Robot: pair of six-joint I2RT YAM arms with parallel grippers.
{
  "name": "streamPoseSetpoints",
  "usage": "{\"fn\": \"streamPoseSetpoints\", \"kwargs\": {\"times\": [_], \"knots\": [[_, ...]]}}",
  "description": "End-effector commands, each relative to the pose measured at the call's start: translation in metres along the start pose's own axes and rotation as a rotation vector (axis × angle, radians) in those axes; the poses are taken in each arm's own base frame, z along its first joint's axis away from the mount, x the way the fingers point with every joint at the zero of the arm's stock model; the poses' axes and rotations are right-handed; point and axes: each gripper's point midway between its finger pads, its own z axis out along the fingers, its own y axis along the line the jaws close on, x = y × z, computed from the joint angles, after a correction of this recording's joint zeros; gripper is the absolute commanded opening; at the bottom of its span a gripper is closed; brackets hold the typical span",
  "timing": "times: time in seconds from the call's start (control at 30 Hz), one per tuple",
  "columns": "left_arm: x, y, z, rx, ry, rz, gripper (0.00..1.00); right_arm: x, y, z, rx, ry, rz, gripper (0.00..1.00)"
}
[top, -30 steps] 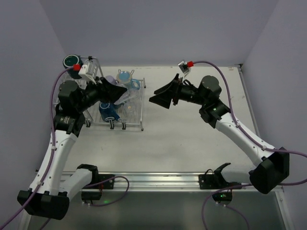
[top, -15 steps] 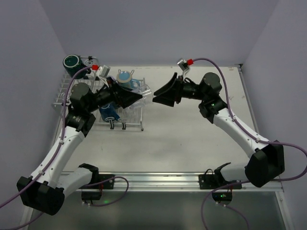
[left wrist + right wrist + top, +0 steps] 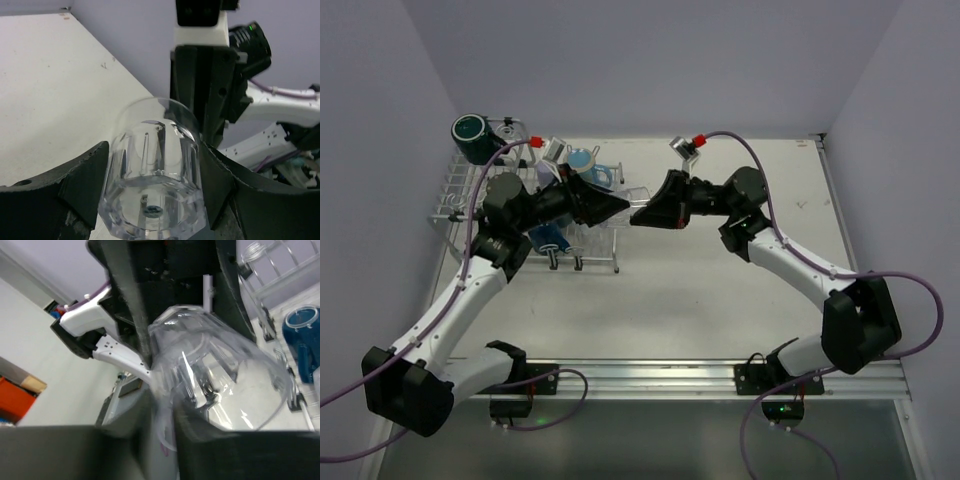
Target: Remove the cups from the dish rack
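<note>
A clear ribbed glass cup point(image 3: 633, 199) hangs in the air just right of the dish rack point(image 3: 470, 192), between both arms. My left gripper point(image 3: 619, 206) is shut on its body; in the left wrist view the cup point(image 3: 157, 170) fills the space between the dark fingers point(image 3: 82, 182). From the right, my right gripper point(image 3: 640, 214) is shut on the cup's rim point(image 3: 172, 415), with the thin glass wall pinched between its fingers. Still in the rack are a dark teal cup point(image 3: 470, 131), a light blue cup point(image 3: 582, 161), a lavender cup point(image 3: 547, 177) and a blue cup point(image 3: 548, 236).
The rack occupies the table's back left, near the left wall. Bare white tabletop point(image 3: 720, 280) lies to its right and in front of it. Purple cables loop beside both arms. In the right wrist view the blue cup point(image 3: 302, 340) and rack wires point(image 3: 270, 275) lie behind the glass.
The left arm carried the glass cup rightward off the rack. The right gripper swung left to meet it and went from open to shut on the rim.
</note>
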Motion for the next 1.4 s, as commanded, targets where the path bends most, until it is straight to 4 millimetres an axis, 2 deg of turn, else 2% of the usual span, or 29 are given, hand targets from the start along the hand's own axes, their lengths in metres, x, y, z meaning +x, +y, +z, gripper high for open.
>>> {"fn": "streamPoseSetpoints", "kwargs": {"times": [0.0,0.03,0.07,0.17,0.2,0.23,0.27,0.3,0.33,0.37,0.4,0.43,0.47,0.5,0.53,0.57,0.6,0.63,0.67,0.7,0.8,0.87,0.9,0.93,0.97,1.03,1.07,1.2,1.37], "knots": [[-0.022,-0.015,0.001,0.036,-0.084,0.053,0.49,-0.005,0.019,-0.003,-0.044,-0.034,-0.061,0.06],[-0.022,-0.015,0.001,0.028,-0.085,0.055,0.57,-0.006,0.018,-0.004,-0.037,-0.044,-0.066,0.00],[-0.025,-0.014,0.000,0.015,-0.095,0.076,0.73,-0.007,0.018,-0.005,-0.032,-0.052,-0.069,0.00],[-0.034,-0.007,-0.004,-0.062,-0.115,0.132,0.97,-0.011,0.013,-0.012,0.006,-0.085,-0.055,0.00],[-0.037,-0.005,-0.006,-0.097,-0.110,0.136,1.00,-0.014,0.006,-0.018,0.032,-0.099,-0.050,0.00],[-0.040,-0.002,-0.009,-0.134,-0.117,0.158,1.00,-0.019,0.004,-0.023,0.057,-0.119,-0.049,0.00],[-0.055,-0.002,-0.015,-0.188,-0.158,0.231,1.00,-0.019,-0.005,-0.029,0.098,-0.122,-0.015,0.00],[-0.060,0.000,-0.019,-0.226,-0.169,0.254,1.00,-0.026,-0.015,-0.040,0.145,-0.144,-0.026,0.00],[-0.054,0.008,-0.028,-0.289,-0.147,0.250,1.00,-0.032,-0.023,-0.046,0.189,-0.166,-0.028,0.00],[-0.062,0.014,-0.035,-0.353,-0.169,0.298,1.00,-0.027,-0.038,-0.056,0.275,-0.154,-0.021,0.00],[-0.057,0.022,-0.041,-0.402,-0.150,0.297,1.00,-0.038,-0.048,-0.066,0.354,-0.172,-0.042,0.00],[-0.057,0.024,-0.047,-0.429,-0.152,0.316,1.00,-0.051,-0.068,-0.078,0.498,-0.225,-0.053,0.00],[-0.054,0.033,-0.052,-0.474,-0.141,0.342,1.00,-0.032,-0.097,-0.096,0.665,-0.154,-0.029,0.00],[-0.047,0.039,-0.056,-0.498,-0.118,0.344,1.00,-0.045,-0.102,-0.106,0.764,-0.162,-0.055,0.00],[-0.044,0.039,-0.061,-0.506,-0.114,0.357,1.00,-0.048,-0.115,-0.118,0.863,-0.162,-0.056,0.00],[-0.033,0.048,-0.064,-0.527,-0.087,0.373,1.00,-0.036,-0.146,-0.149,1.061,-0.124,-0.027,0.00],[-0.028,0.051,-0.067,-0.533,-0.072,0.380,1.00,-0.048,-0.150,-0.159,1.136,-0.121,-0.045,0.00],[-0.025,0.050,-0.071,-0.534,-0.070,0.399,1.00,-0.035,-0.161,-0.176,1.235,-0.061,0.001,0.00],[-0.017,0.057,-0.073,-0.548,-0.045,0.420,1.00,-0.038,-0.176,-0.207,1.407,-0.040,-0.030,0.00],[-0.013,0.060,-0.076,-0.556,-0.036,0.426,1.00,-0.044,-0.192,-0.220,1.497,-0.004,-0.030,0.00],[-0.006,0.065,-0.083,-0.580,-0.046,0.437,1.00,-0.040,-0.222,-0.273,1.720,0.118,0.021,0.00],[0.003,0.068,-0.085,-0.574,-0.047,0.430,1.00,-0.037,-0.234,-0.305,1.788,0.157,0.082,0.00],[0.006,0.068,-0.083,-0.562,-0.051,0.434,1.00,-0.047,-0.238,-0.311,1.804,0.147,0.084,0.00],[0.009,0.072,-0.083,-0.582,-0.049,0.436,1.00,-0.034,-0.255,-0.322,1.821,0.202,0.136,0.00],[0.016,0.075,-0.082,-0.588,-0.031,0.444,1.00,-0.042,-0.260,-0.335,1.841,0.192,0.144,0.00],[0.026,0.075,-0.078,-0.578,-0.003,0.457,1.00,-0.031,-0.275,-0.350,1.860,0.238,0.207,0.00],[0.028,0.078,-0.078,-0.597,0.001,0.470,1.00,-0.037,-0.277,-0.361,1.876,0.222,0.208,0.00],[0.039,0.079,-0.074,-0.599,0.030,0.487,1.00,-0.037,-0.283,-0.383,1.894,0.239,0.234,0.00],[0.043,0.080,-0.073,-0.619,0.042,0.505,1.00,-0.030,-0.296,-0.391,1.852,0.260,0.268,0.00]]}}
